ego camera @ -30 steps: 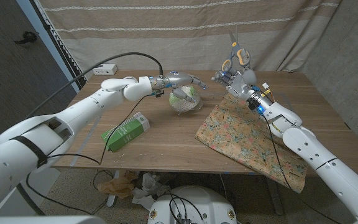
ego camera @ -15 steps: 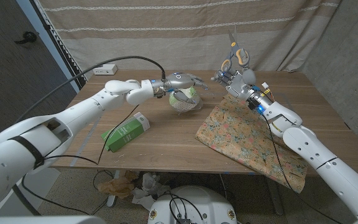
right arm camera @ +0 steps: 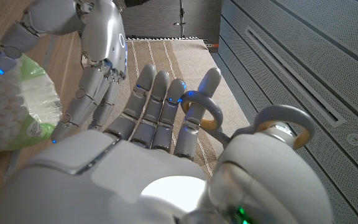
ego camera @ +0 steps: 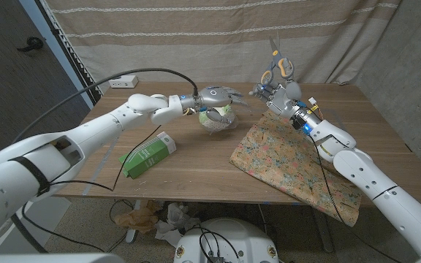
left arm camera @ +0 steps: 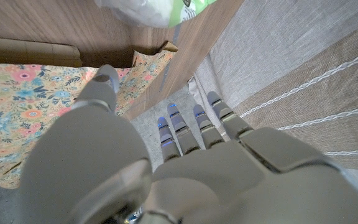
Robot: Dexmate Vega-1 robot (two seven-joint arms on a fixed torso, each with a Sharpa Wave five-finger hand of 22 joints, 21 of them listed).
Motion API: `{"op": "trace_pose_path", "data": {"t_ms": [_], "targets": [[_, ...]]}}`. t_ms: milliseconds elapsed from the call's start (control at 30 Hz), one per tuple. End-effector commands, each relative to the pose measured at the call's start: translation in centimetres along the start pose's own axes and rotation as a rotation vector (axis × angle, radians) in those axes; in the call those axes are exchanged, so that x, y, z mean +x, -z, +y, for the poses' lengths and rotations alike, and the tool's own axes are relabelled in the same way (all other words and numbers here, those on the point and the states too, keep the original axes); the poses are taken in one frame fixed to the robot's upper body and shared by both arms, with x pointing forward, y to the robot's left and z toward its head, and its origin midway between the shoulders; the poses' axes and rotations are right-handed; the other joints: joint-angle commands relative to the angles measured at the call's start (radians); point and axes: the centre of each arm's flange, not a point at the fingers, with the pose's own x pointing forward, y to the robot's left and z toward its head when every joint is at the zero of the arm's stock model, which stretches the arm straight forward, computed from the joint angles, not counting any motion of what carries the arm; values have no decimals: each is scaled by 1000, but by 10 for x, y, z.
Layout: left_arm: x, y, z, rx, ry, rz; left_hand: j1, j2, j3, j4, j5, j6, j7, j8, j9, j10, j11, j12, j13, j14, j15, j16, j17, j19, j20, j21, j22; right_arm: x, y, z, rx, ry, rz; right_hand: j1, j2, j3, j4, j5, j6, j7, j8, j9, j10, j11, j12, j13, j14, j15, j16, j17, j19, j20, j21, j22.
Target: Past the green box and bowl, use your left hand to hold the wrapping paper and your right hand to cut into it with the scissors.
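Observation:
The floral wrapping paper [ego camera: 291, 164] lies on the table's right half, its near corner hanging over the front edge. My left hand [ego camera: 221, 95] hovers with fingers spread over the pale bowl [ego camera: 218, 120], holding nothing. In the left wrist view that hand [left arm camera: 166, 168] reaches out beside the paper [left arm camera: 17, 106]. My right hand [ego camera: 275, 93] grips the grey, yellow-lined scissors [ego camera: 282, 67] by the handles, blades pointing up, above the paper's far corner. The scissor handles [right arm camera: 284, 111] sit on my right hand [right arm camera: 148, 162]. The green box [ego camera: 148, 153] lies on its side at front left.
A white power strip [ego camera: 123, 82] sits at the table's back left corner, my own black cable looping over my left arm. A striped curtain hangs close behind the table. In the right wrist view my left hand [right arm camera: 101, 37] shows just beyond the right hand, beside the bowl [right arm camera: 11, 99].
My left hand has moved only slightly, staying over the bowl. The right hand and scissors have stayed in place.

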Motion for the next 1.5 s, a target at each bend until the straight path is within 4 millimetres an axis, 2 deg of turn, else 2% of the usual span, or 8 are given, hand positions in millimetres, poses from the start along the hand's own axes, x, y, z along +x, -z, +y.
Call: {"op": "trace_pose_path", "data": {"t_ms": [33, 267, 300, 333, 433, 600, 800, 1500], "targets": [[9, -9, -2, 179, -31, -64, -3, -10, -8, 1, 11, -7, 2, 8, 1, -6, 0, 2, -1, -8, -168, -1, 1, -11, -18, -6, 0, 0, -1, -5, -11, 21, 2, 3, 6, -4, -6, 2, -64, 78, -3, 7, 0, -2, 7, 6, 1, -63, 6, -2, 3, -2, 4, -2], [14, -9, -9, 235, -51, -86, -3, -9, -13, 1, 16, -8, 2, 13, 1, 14, 0, 14, 0, -5, -170, 3, 1, -8, -21, -5, -1, 0, -3, -7, -12, 35, 6, 3, 8, -4, -8, 2, -61, 77, -6, 6, -2, -1, 7, 1, -1, -63, 9, -2, 4, -3, 5, -5], [14, -10, -9, 254, -54, -90, 3, -4, -12, -2, 20, -5, 2, 17, 2, 22, 0, 18, 1, 1, -172, 6, 0, -7, -26, -5, -1, 0, -3, -8, -13, 39, 5, 3, 8, -4, -8, 2, -61, 77, -6, 6, -3, -1, 9, 4, 0, -64, 8, -3, 4, -4, 6, -5], [15, -10, -9, 261, -56, -98, 66, 34, 15, -20, 39, 12, 2, 30, 3, 38, -1, 28, 5, 5, -172, 8, -1, -3, -32, -6, -4, 0, -4, -8, -14, 39, 5, 3, 9, -4, -8, 2, -63, 76, -6, 8, -1, -1, 8, 0, 0, -65, 8, -4, 5, -4, 6, -6], [18, -9, -11, 271, -51, -118, 73, 39, 19, -21, 39, 16, 2, 32, 3, 40, -1, 29, 5, 7, -172, 9, -1, 0, -33, -4, -4, 2, -7, -8, -19, 38, 3, 4, 10, -3, -8, 2, -62, 77, -6, 8, 1, -4, 7, -4, 0, -65, 8, -7, 5, -5, 6, -7], [23, -11, -17, 322, -47, -159, 28, -1, -15, -2, 39, 33, 1, 36, 3, 44, -2, 28, 2, 14, -174, 11, -1, 1, -32, -7, -5, 4, -10, -6, -28, 29, -5, 4, 12, -3, -10, 2, -60, 77, -9, 7, -2, -3, 10, -3, -1, -65, 7, -11, 4, -5, 7, -9], [32, -18, -20, 385, -11, -210, 11, -11, -34, 2, 45, 24, 2, 29, 1, -1, 1, 10, -1, -22, -168, -1, -1, -10, -27, -13, -5, -3, -14, -6, -38, 49, -12, 4, 13, -3, -11, 2, -62, 78, -10, 10, -7, -1, 13, -1, -3, -67, 10, -10, 2, -4, 7, -11], [40, -43, -39, 346, -126, -147, 9, -2, -52, 0, 62, 77, 2, 49, 6, 36, -1, 35, 7, 19, -170, 19, 0, 10, -27, -6, -5, -17, -20, -2, -51, 65, -19, 4, 16, -3, -15, 3, -58, 77, -16, 11, -7, -1, 19, -7, -4, -64, 14, -17, 2, -6, 11, -18]]}}
